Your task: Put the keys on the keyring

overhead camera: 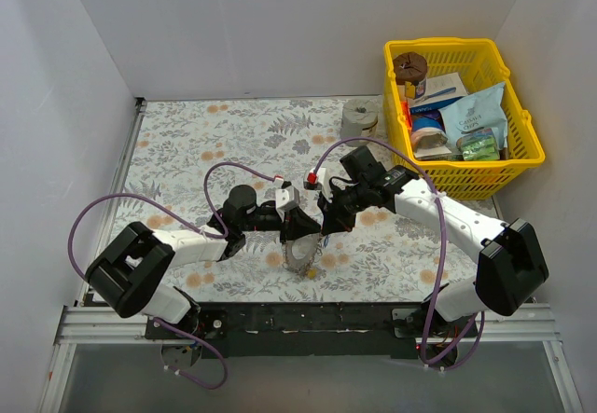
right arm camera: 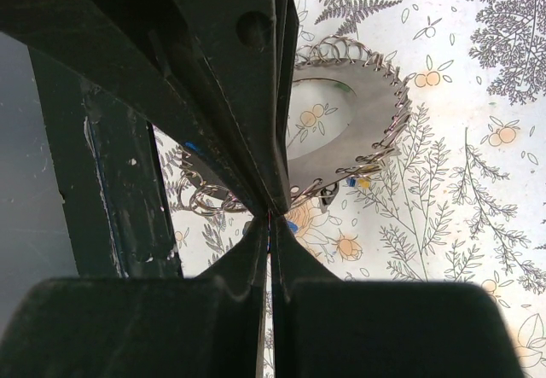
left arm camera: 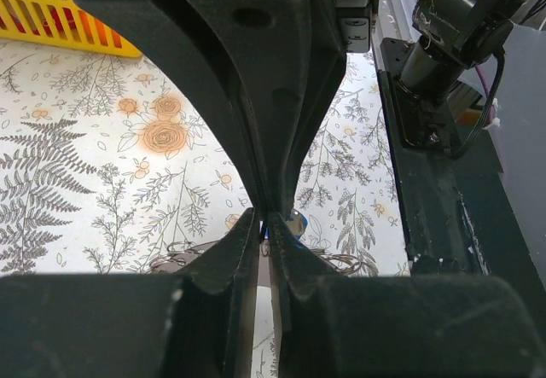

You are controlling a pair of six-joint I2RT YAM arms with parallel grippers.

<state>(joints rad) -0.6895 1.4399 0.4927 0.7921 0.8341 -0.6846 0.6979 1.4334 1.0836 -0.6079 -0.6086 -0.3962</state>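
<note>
Keyring (right arm camera: 363, 135) sits just beyond the tips of the right claw (right arm camera: 270, 216). It is a thin, flat grey plate with a wide hole and a rim fringed in fine wire loops, seen against the floral worktop (right arm camera: 478, 182). I cannot tell whether it touches the worktop. That claw's 2 fingers are pressed together and the rim runs straight into their meeting point, so it seems to be nipping the ring's edge. The left claw (left arm camera: 266, 221) is pressed together too, at the same stretch of rim, but its own fingers hide what it nips, if anything. A blue key head (right arm camera: 292, 225) lies right beside both sets of tips, and a yellow one (right arm camera: 363, 183) is further along the rim. The ring looks light, stiff and slick, apt to swivel in a pinch, so the flat band inside the loops is the surest hold. The keys are tiny and best taken by their plastic heads.
</note>
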